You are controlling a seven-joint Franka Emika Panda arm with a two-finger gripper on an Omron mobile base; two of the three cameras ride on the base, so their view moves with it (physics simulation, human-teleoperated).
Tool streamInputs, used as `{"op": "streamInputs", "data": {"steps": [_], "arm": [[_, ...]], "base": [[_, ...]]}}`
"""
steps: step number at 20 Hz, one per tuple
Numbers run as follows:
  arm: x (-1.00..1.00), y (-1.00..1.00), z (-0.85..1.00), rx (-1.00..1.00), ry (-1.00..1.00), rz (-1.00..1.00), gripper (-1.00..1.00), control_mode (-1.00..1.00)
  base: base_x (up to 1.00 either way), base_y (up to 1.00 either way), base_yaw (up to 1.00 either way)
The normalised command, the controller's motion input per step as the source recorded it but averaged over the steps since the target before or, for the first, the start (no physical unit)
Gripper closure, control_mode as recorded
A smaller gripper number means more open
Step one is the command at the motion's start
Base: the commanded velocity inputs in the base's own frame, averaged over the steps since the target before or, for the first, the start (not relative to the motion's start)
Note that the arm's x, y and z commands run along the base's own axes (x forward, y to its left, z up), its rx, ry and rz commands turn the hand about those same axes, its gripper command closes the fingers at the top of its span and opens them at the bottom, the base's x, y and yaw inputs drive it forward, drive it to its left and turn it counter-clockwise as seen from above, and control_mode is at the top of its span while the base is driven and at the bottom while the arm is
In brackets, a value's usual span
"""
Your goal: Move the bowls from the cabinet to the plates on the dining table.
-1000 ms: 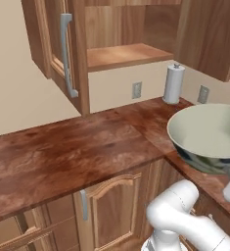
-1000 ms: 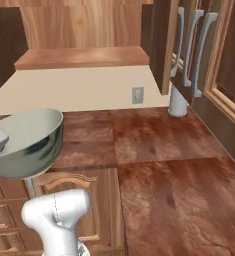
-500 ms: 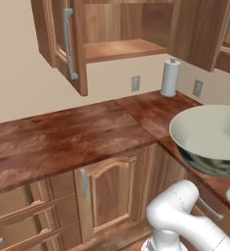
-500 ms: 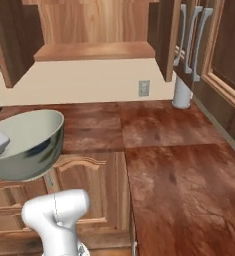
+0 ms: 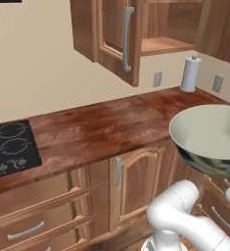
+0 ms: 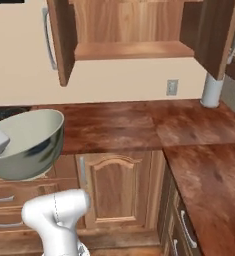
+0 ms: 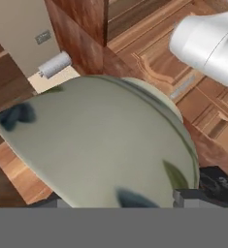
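I carry the grey-green bowl (image 5: 208, 137) upright at the end of the arm, well out from the emptied cabinet (image 6: 126, 35). My gripper (image 7: 120, 206), part open, pinches its rim from the side. I see no dining table, so I cannot tell which way it lies.

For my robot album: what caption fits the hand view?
Gripper carrying the grey-green bowl away from the open cabinet.

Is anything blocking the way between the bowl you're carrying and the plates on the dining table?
Cannot tell yet. The gripper holds the grey-green bowl clear above the counter, away from the open cabinet, and nothing touches it. The plates and dining table are out of frame, so that path cannot be judged.
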Motion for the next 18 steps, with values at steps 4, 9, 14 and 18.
{"op": "streamInputs", "data": {"steps": [4,9,14,18], "arm": [[0.0,0.0,0.0,0.0,0.0,0.0,1.0,1.0],[0.0,0.0,0.0,0.0,0.0,0.0,1.0,1.0],[0.0,0.0,0.0,0.0,0.0,0.0,1.0,1.0],[0.0,0.0,0.0,0.0,0.0,0.0,1.0,1.0]], "base": [[0.0,0.81,0.08],[0.0,0.59,0.34],[0.0,0.44,0.54],[0.0,0.38,0.61]]}}
